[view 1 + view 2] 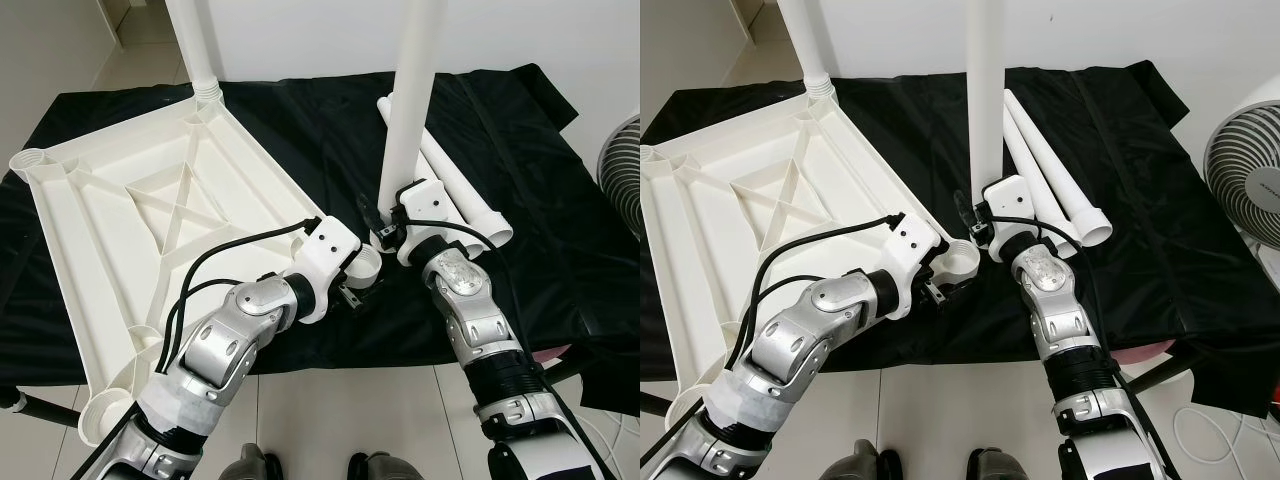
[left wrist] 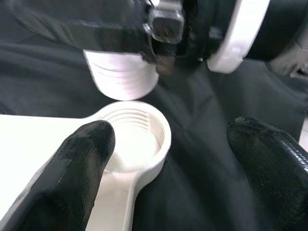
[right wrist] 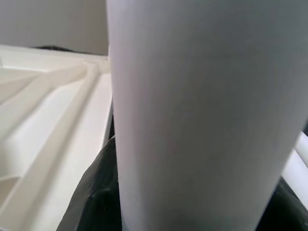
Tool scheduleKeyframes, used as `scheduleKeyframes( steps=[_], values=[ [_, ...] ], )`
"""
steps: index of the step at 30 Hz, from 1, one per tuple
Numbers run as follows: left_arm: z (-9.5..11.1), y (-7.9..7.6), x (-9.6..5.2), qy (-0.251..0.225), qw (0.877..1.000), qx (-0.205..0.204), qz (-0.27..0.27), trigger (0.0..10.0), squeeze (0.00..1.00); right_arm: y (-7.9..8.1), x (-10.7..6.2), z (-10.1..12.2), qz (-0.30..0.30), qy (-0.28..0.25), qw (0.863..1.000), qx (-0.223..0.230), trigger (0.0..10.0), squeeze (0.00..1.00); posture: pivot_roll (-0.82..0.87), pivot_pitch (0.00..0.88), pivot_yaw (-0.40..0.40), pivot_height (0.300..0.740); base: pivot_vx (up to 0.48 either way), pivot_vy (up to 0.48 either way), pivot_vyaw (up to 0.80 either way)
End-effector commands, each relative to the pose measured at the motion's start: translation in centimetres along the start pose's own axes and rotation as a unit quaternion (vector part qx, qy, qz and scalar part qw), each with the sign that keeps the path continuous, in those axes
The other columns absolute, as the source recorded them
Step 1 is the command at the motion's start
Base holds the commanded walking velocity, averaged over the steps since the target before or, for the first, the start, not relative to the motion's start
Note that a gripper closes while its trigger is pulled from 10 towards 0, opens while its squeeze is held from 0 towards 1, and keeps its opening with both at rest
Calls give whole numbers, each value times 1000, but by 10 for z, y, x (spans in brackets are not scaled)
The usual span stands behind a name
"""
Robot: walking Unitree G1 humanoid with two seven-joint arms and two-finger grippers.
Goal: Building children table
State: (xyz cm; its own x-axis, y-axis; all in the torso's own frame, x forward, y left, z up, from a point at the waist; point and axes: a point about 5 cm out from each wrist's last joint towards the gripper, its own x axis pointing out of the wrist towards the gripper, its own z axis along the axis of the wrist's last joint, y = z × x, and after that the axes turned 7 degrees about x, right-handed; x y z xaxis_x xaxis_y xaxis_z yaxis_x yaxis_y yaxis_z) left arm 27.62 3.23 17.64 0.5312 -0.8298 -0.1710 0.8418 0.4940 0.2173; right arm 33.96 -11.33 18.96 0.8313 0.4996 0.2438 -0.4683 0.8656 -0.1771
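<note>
Black cloth point(image 1: 520, 190) draped over the whole surface, hanging past its near edge above pale glossy floor tiles point(image 1: 390, 420). White plastic tabletop point(image 1: 130, 230) lying upside down on the left half of the surface, ribbed underside up, threaded corner sockets showing; near-left corner overhanging the near edge. One leg point(image 1: 192, 45) already standing upright in the far corner socket. Right-hand corner socket point(image 2: 139, 139) near the middle of the surface, open and unfilled. Left claw point(image 2: 168, 159) spread wide, one finger point(image 2: 82, 163) at the socket's rim, the other well clear over the cloth, gripping nothing. Right claw point(image 1: 388, 228) closed around the lower part of a second leg point(image 1: 412, 90), held upright with its ribbed end just above and beside the open socket. Two spare legs point(image 1: 1055, 185) lying side by side on the cloth toward the right, behind the right claw. White wall beyond the far edge; a round fan point(image 1: 1245, 165) standing off the right edge.
</note>
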Motion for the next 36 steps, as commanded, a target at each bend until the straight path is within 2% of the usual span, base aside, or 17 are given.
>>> scheduleKeyframes(
  steps=[1,7,9,11,12,14,17,19,27,29,36],
  values=[
    [-10,8,-4,29,997,4,65,10000,0,4,4,13,3,-38,999,14,10000,0,-98,108,31,740,0,0,0],
    [-18,11,-7,62,995,23,76,10000,0,-5,5,26,-19,-64,997,26,10000,0,-86,118,34,740,0,0,0],
    [-12,14,-11,41,996,-1,79,10000,0,-8,5,27,-23,-67,997,25,10000,0,-86,118,34,740,0,0,0],
    [-10,15,-13,37,996,-8,78,10000,0,-8,4,27,-23,-66,997,25,10000,0,-86,118,34,740,0,0,0],
    [-11,16,-15,45,996,5,80,10000,0,-6,4,26,-17,-64,997,27,10000,0,-85,120,39,740,0,0,0],
    [-11,16,-15,45,996,5,80,10000,0,-6,4,26,-17,-64,997,27,10000,0,-85,120,39,740,0,0,0],
    [-15,18,-19,65,994,25,80,10000,0,1,2,22,7,-52,998,27,10000,0,-85,120,39,740,0,0,0],
    [-16,17,-22,62,995,19,78,10000,0,6,0,18,20,-43,998,29,10000,0,-82,119,35,740,0,0,0],
    [-15,14,-28,37,997,-1,71,10000,0,7,-4,13,13,-30,999,32,10000,0,-83,119,34,740,0,0,0],
    [-17,12,-34,27,997,-5,67,10000,0,10,-8,8,10,-21,999,33,10000,0,-76,122,28,740,0,0,0],
    [-18,13,-40,27,997,-15,69,10000,0,18,-14,2,21,-4,999,30,10000,0,-76,122,28,740,0,0,0]
  ],
)
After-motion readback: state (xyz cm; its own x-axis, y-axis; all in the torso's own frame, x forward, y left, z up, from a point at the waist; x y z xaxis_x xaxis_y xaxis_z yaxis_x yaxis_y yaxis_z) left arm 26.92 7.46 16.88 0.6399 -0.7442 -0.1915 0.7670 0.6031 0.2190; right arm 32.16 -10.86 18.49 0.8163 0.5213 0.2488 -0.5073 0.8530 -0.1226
